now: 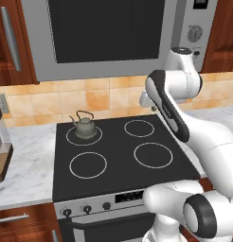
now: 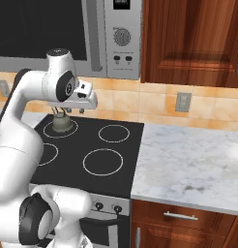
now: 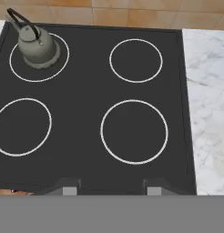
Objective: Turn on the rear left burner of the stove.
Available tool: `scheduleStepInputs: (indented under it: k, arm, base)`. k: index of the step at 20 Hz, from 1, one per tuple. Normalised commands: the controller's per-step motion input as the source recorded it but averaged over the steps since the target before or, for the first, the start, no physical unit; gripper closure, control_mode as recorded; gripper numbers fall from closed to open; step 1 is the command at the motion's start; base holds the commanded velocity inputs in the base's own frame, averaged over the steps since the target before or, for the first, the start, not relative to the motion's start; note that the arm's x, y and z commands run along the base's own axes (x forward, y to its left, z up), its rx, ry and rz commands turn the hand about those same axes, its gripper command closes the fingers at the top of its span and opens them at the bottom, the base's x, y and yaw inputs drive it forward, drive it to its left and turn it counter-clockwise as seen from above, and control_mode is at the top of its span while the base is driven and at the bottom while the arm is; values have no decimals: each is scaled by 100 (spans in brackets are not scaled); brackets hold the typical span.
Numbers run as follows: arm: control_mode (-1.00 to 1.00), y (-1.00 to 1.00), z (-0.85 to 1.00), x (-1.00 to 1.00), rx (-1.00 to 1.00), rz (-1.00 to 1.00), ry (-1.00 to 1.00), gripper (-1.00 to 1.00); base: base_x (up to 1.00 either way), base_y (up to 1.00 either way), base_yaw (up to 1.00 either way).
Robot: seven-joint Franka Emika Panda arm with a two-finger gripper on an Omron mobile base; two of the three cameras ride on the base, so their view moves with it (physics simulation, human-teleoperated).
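Tool (image 3: 109,187) fingers apart, nothing between them, hovering over the stove (image 3: 86,91). Rear left burner (image 3: 38,57) at upper left of hand view, dark inside, grey kettle (image 3: 37,44) sitting on it. Marble table (image 3: 207,100) at right.

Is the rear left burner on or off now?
Off. The rear left burner is dark inside its white ring, with no red glow. A kettle stands on it.
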Motion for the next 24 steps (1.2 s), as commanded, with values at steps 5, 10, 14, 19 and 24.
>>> scheduleStepInputs:
  k: [5,10,14,19,24]
  arm:
    - [-100,46,0,0,0,0,0,-100]
    - [-100,99,0,-5,0,0,-3,-100]
    - [-100,100,-18,-15,-5,0,0,-100]
    - [-100,82,-28,-37,-15,22,9,-100]
    - [-100,97,-42,-21,-10,15,-6,-100]
  base:
    - [0,0,0]
    - [0,0,0]
    - [0,0,0]
    - [0,0,0]
    - [0,0,0]
